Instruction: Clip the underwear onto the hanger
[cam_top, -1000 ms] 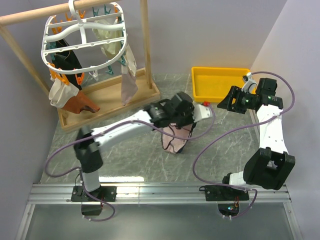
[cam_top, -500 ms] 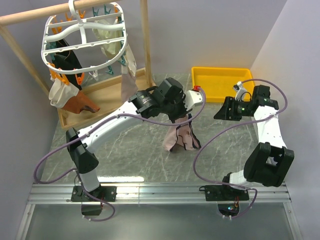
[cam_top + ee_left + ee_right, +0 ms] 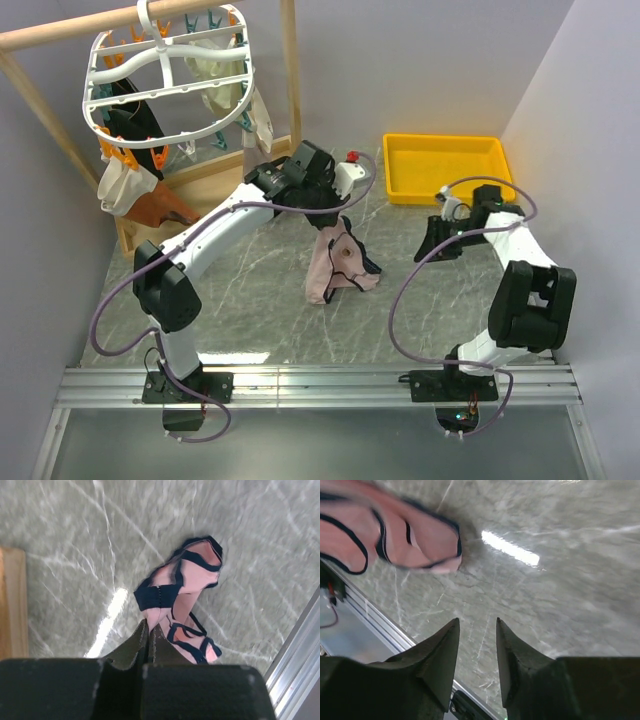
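Gripping the underwear (image 3: 338, 265) in the closed left gripper (image 3: 148, 630), dangling it over the table (image 3: 250, 300), well apart from the hanger (image 3: 150, 90); holding the right gripper (image 3: 477, 630) narrowly parted, empty, nearby. Not yet clipping anything.

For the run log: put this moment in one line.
left end effector: shut on underwear | right end effector: open, empty | underwear: not clipped to hanger
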Controlling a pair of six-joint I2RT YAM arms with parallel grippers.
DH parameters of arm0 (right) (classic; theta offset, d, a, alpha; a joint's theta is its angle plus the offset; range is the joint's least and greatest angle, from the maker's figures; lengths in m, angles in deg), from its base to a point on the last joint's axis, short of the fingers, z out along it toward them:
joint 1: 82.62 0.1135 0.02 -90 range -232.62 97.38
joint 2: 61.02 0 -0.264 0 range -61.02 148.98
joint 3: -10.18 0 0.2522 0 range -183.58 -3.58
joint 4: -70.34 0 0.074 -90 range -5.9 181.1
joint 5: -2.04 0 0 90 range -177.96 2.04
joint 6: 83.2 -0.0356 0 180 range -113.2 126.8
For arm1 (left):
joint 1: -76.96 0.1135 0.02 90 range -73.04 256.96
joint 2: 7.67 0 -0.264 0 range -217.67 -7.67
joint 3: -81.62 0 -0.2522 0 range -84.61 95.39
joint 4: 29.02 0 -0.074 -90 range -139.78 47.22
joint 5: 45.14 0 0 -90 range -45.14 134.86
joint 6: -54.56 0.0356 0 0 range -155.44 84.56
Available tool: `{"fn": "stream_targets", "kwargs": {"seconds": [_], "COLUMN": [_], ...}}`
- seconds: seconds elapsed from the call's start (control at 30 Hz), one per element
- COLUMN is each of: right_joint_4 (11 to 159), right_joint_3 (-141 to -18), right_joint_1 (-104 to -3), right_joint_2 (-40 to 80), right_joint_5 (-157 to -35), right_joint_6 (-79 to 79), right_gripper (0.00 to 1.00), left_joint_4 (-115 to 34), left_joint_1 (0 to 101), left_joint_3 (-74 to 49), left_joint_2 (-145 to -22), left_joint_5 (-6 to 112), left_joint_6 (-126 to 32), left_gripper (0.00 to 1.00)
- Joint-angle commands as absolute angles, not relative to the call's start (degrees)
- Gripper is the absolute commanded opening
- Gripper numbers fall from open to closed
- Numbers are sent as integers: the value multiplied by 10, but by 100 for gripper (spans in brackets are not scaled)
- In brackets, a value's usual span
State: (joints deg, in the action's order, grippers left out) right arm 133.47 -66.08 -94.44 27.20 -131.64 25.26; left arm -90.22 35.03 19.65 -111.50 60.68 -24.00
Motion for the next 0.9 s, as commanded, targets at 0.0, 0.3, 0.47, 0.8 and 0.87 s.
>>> {"fn": "stream_targets", "kwargs": {"seconds": [0.0,0.3,0.47,0.8,0.87], "right_joint_4": [1282,1213,1172,1113,1104], "right_joint_3": [-644,-647,-666,-693,-696], "right_joint_1": [-892,-789,-773,-740,-737], "right_joint_2": [278,355,400,470,477], "right_joint_5": [-1273,-1251,-1264,-1226,-1215], "right_joint_6": [227,145,95,3,-8], "right_gripper": [42,33,35,45,46], "left_joint_4": [-889,-880,-873,-861,-861], "left_joint_1": [355,399,408,415,415], "left_joint_3": [180,157,151,136,136], "left_joint_2": [-1110,-1135,-1141,-1142,-1142], "left_joint_5": [634,660,664,672,673], "left_joint_6": [-227,-230,-229,-229,-228], "left_gripper": [0,0,0,1,1]}}
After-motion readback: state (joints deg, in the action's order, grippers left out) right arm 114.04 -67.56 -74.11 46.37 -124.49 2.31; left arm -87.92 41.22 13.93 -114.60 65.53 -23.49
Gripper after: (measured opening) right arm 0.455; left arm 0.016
